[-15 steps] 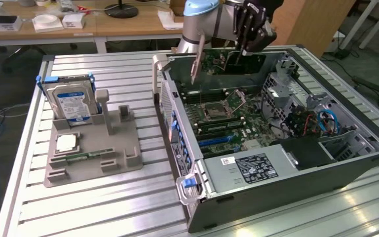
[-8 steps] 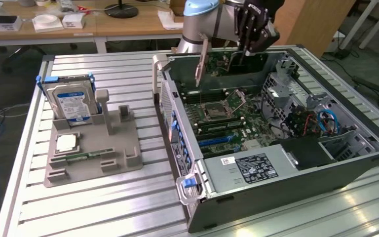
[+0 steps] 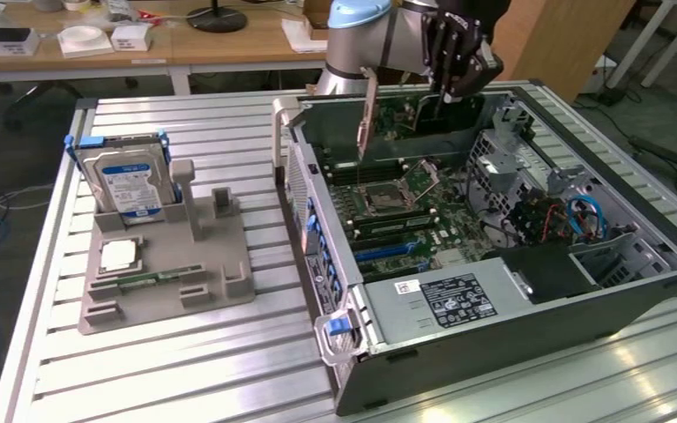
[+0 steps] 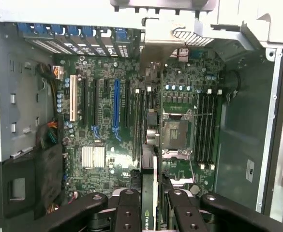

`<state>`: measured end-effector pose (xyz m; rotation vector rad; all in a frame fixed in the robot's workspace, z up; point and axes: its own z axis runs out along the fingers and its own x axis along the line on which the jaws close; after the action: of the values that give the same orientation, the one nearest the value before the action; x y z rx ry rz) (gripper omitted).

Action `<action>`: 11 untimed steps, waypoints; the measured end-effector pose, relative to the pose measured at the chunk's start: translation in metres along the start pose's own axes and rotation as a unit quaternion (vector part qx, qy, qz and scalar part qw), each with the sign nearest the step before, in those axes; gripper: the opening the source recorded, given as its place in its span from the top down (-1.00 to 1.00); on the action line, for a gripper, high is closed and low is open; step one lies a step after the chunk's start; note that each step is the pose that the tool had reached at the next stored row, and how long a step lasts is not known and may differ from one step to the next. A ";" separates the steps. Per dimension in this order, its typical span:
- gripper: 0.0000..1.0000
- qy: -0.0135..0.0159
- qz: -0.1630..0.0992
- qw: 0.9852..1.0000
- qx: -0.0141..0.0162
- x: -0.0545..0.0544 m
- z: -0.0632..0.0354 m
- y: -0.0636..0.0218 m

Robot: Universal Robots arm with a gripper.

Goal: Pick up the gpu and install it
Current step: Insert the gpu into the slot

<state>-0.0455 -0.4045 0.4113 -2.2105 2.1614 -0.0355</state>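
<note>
Over the open computer case (image 3: 621, 291), my gripper (image 3: 457, 88) is shut on the gpu (image 3: 404, 110). The card hangs on edge above the motherboard (image 3: 409, 211), and its metal bracket end points toward the exterior view's left. From the wrist, the gpu (image 4: 148, 169) appears edge-on as a thin black strip, clamped between the two black fingers (image 4: 127, 210) of the gripper (image 4: 151, 203). Its far edge lines up between the blue expansion slot (image 4: 116, 106) and the processor socket (image 4: 172, 135). It hovers above the board, not seated.
A grey parts holder (image 3: 215, 291) on the slatted metal table (image 3: 197, 370) carries a blue-labelled hard drive (image 3: 127, 181), a small green memory stick (image 3: 151, 280) and a processor chip (image 3: 119, 256). Case walls, a drive cage (image 3: 515, 150) and cables (image 3: 580, 216) ring the motherboard.
</note>
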 end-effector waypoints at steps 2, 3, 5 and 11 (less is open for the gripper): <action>0.48 0.001 0.011 1.000 0.000 0.000 0.0014 0.0000; 0.48 0.001 0.019 1.000 0.000 0.000 0.0020 0.0000; 0.48 0.002 0.037 0.999 0.001 0.000 0.0034 0.0001; 0.48 0.002 0.043 0.999 0.001 0.000 0.0124 0.0006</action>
<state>-0.0455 -0.4046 0.3989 -2.1156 2.2555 -0.0390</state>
